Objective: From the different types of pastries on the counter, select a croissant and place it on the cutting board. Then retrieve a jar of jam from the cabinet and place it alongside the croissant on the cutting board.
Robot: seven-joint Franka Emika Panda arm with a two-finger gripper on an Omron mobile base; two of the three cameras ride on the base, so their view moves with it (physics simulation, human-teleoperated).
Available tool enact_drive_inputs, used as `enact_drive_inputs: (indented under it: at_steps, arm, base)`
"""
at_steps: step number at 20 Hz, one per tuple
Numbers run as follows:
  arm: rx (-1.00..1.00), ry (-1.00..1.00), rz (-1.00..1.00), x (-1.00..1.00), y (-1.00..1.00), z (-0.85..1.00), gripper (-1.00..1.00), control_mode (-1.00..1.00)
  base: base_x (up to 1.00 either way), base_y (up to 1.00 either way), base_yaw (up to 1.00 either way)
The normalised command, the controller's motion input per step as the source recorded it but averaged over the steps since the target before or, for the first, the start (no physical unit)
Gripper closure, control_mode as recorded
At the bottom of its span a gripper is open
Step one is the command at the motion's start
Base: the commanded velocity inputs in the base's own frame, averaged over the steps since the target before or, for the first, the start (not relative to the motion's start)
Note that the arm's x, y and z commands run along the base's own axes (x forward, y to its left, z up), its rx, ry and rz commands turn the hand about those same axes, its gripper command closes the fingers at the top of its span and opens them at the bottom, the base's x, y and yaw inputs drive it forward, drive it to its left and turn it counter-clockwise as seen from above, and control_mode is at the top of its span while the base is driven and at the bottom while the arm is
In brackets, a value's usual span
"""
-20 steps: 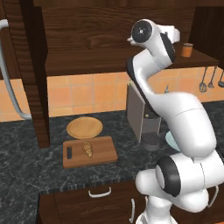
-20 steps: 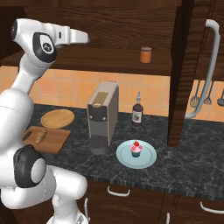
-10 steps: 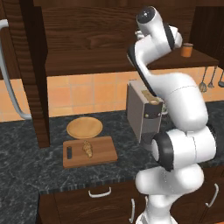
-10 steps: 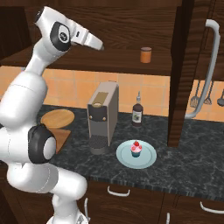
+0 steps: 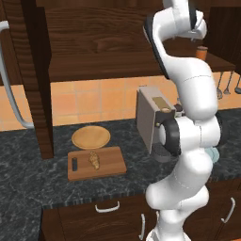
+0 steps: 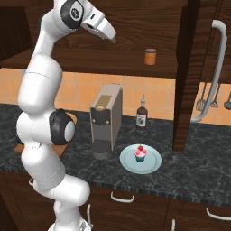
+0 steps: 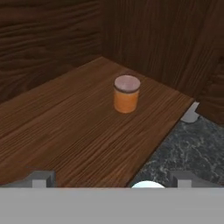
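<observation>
Now, over on the left, the croissant (image 5: 94, 159) lies on the cutting board (image 5: 111, 165), so the jar of jam (image 6: 150, 57) is next, upright on the cabinet shelf (image 7: 78, 127) to the right. The gripper (image 6: 109, 38) hangs high, well short of it, jaws spread wide, holding nothing. Best to keep it level and straddle the jar at mid-height before closing.

The jar of jam (image 7: 127, 94) was orange with a pale pinkish lid, on a dark brown wood-grain shelf (image 7: 78, 131). The bench (image 5: 28, 183) was black, speckled grey. The cutting board (image 5: 110, 164) was mid-brown, the croissant (image 5: 94, 160) golden tan. The cupcake (image 6: 140, 154) showed pink frosting on a pale blue plate (image 6: 153, 164).
</observation>
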Motion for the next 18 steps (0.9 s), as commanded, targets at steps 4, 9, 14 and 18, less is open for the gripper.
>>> enact_drive_inputs:
  at_steps: [4,9,14,18]
  arm:
    - [-0.10,-0.21,0.06,-0.36,-0.28,-0.44,-1.00,-1.00]
    - [-0.21,-0.30,0.09,-0.46,-0.20,-0.57,-1.00,-1.00]
    - [-0.15,-0.24,0.03,-0.05,-0.23,-0.42,-1.00,-1.00]
    - [-0.02,-0.05,0.00,0.18,-0.38,-0.22,-1.00,-1.00]
  base:
    - [0.00,0.00,0.00]
    - [0.00,0.00,0.00]
    - [0.00,0.00,0.00]
    - [0.00,0.00,0.00]
